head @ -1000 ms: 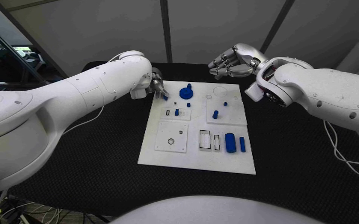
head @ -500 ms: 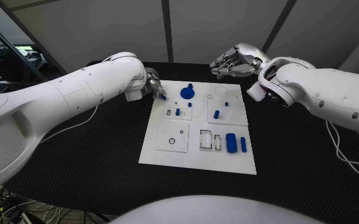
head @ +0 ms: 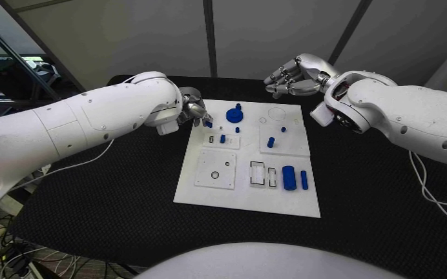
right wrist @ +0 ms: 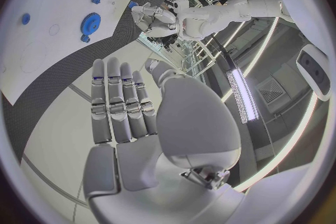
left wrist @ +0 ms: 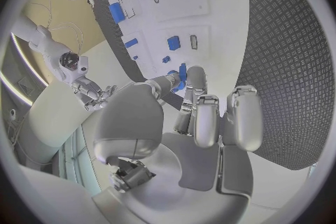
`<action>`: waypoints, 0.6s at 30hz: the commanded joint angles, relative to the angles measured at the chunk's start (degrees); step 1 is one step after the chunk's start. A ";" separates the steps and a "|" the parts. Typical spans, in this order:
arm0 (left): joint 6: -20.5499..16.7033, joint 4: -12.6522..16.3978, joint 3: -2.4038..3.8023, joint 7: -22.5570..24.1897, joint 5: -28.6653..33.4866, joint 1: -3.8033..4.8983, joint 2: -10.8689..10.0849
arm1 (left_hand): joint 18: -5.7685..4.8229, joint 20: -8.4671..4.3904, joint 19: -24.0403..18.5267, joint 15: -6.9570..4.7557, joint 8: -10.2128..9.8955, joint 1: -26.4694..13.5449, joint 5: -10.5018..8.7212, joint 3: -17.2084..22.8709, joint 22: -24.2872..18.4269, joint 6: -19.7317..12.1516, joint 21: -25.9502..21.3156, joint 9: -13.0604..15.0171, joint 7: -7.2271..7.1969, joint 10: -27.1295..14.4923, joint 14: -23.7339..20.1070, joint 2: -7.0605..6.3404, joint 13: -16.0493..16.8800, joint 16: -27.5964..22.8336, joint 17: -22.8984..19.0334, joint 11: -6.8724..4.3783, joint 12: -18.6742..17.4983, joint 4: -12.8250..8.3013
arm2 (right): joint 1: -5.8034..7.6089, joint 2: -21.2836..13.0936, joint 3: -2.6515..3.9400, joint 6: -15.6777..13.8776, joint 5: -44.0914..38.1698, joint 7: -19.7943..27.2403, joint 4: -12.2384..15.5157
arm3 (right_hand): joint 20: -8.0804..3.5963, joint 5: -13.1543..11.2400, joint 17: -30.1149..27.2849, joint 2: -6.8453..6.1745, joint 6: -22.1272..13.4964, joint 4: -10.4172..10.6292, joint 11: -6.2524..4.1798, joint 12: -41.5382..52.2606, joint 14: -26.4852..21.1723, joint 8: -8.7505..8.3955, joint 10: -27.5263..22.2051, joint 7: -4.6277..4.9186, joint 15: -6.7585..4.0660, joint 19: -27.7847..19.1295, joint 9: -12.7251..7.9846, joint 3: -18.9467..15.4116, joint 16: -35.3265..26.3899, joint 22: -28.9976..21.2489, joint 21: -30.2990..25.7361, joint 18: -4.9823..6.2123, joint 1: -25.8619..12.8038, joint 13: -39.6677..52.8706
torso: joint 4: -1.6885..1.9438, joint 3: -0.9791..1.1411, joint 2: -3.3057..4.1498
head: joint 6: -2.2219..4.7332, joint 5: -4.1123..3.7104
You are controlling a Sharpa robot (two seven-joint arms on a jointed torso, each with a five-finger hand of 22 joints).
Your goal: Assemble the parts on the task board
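The left hand (head: pixel 191 110) is hovering at the far left corner of the task board (head: pixel 247 198), its fingers (left wrist: pixel 187 79) pinching a small blue part (left wrist: pixel 182 71). The white board is lying mid-counter (head: pixel 112 201), carrying a blue gear (head: pixel 234 115) and other blue pieces. The right hand (head: pixel 296 75) is hanging beyond the board's far edge, fingers loosely curled, grasping nothing.

A black table (head: pixel 112 188) carries the white task board (head: pixel 244 198).

A robot lab: grey partition panels (head: pixel 139 27) enclose the black table (head: pixel 112 182).
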 commanded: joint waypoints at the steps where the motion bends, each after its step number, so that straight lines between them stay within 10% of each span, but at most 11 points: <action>1: -3.50 1.99 -0.77 -0.75 -1.48 -0.07 -0.60 | -1.26 -0.29 0.86 -0.52 0.28 -0.64 0.35 6.56 7.18 0.26 0.41 0.01 0.08 1.64 4.97 0.12 0.12 0.31 11.96 -1.06 0.25 -6.10 | 0.10 0.01 0.03 0.41 0.01 0.41 -0.06 | -0.05 0.35 -0.04 0.17 0.37 -0.09 -0.12 0.22 0.38 0.25 0.37 -0.06 0.08 0.45 0.04 0.40 -0.36 -0.10 -0.37 0.17 0.27 -0.08 | -0.16 -0.07 0.10 | -0.05 0.07; 9: -3.16 3.44 -2.98 -1.08 -4.12 -0.29 -0.99 | -1.27 -0.31 0.88 -0.54 0.37 -0.73 0.44 6.66 7.20 0.30 0.42 0.08 0.07 1.85 4.97 0.01 0.38 0.32 11.96 -1.09 0.46 -6.23 | 0.10 -0.04 0.02 0.41 0.01 0.46 -0.04 | -0.05 0.35 -0.04 0.17 0.37 -0.09 -0.12 0.22 0.38 0.25 0.37 -0.06 0.08 0.45 0.04 0.40 -0.36 -0.10 -0.37 0.17 0.27 -0.08 | -0.20 -0.03 0.07 | -0.18 0.17; 18: -3.29 3.73 -3.81 -1.36 -6.11 -0.92 -0.79 | -1.26 -0.41 0.90 -0.64 0.88 -1.37 1.57 7.32 7.23 0.52 0.38 0.48 -0.01 3.08 4.98 -0.36 1.98 0.32 11.98 -1.19 1.77 -6.79 | 0.09 -0.05 0.02 0.41 0.01 0.51 -0.03 | -0.05 0.35 -0.04 0.17 0.37 -0.09 -0.12 0.22 0.38 0.25 0.37 -0.06 0.08 0.45 0.04 0.40 -0.36 -0.10 -0.37 0.17 0.27 -0.08 | -0.21 -0.04 0.09 | -0.32 0.20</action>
